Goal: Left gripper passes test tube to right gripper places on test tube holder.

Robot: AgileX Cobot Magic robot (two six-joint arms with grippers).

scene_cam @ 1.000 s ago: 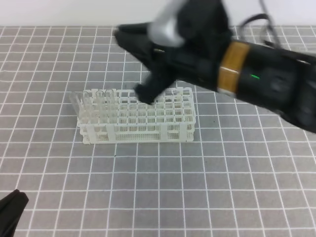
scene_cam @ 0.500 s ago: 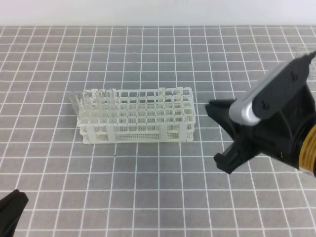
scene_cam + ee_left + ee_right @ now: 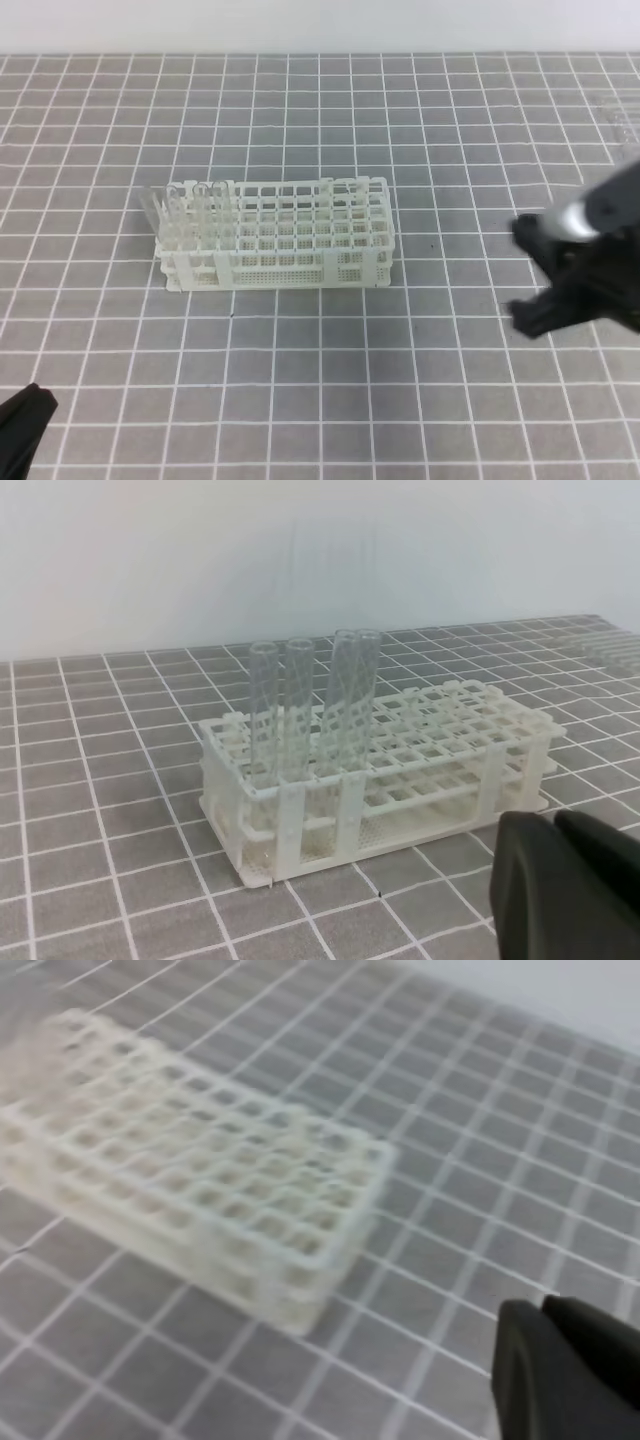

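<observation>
exterior high view – test tube holder [image 3: 275, 240] well left of right gripper [image 3: 535, 280]

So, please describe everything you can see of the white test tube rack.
The test tube holder is a white plastic lattice rack, rectangular, its top a grid of many small square holes, with perforated side panels. It stands upright and level on the grey gridded mat. Four clear test tubes stand in holes at one end, in the high view its left end; the other holes look empty. Neither pincer touches it; the right pincer is off to its right.
</observation>
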